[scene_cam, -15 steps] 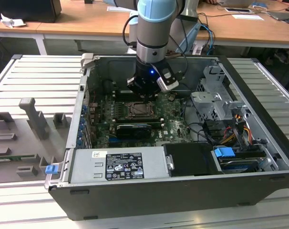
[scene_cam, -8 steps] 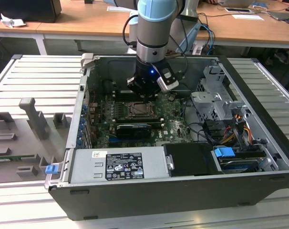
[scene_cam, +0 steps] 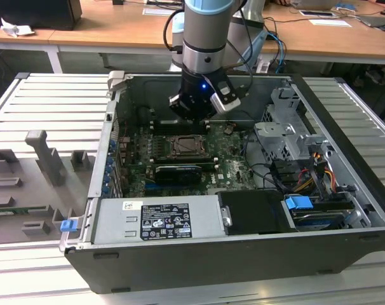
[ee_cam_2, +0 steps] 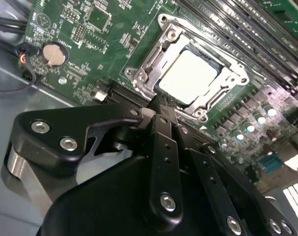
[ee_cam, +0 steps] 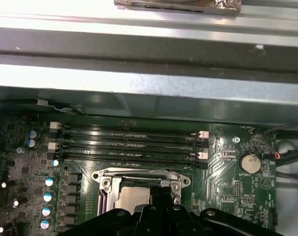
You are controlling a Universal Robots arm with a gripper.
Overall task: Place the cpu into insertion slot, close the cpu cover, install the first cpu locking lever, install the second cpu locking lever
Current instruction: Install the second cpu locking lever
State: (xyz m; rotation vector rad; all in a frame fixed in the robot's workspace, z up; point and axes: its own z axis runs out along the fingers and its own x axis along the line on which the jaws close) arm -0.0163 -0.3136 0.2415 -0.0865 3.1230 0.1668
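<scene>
The cpu [ee_cam_2: 189,77] shows its pale metal face, seated flat in the insertion slot [scene_cam: 186,147] on the green board. The cpu cover [ee_cam_2: 226,90] lies down around it as a silver frame, and the chip shows through its cutout. In the first wrist view the cpu [ee_cam: 132,199] and the cpu cover [ee_cam: 105,183] sit just beyond the black fingers. My gripper [ee_cam_2: 161,104] hovers at the socket's near edge, shut with nothing between its fingertips; the gripper [ee_cam: 161,192] reads the same there. In the exterior view my gripper [scene_cam: 195,116] hangs just above and behind the socket.
Black memory slots [ee_cam: 129,142] run beside the socket, with the case wall [ee_cam: 149,54] beyond them. A coin battery [ee_cam_2: 54,53] sits on the board. The grey power supply box [scene_cam: 157,219], a drive cage [scene_cam: 288,136] and cables [scene_cam: 307,175] crowd the case.
</scene>
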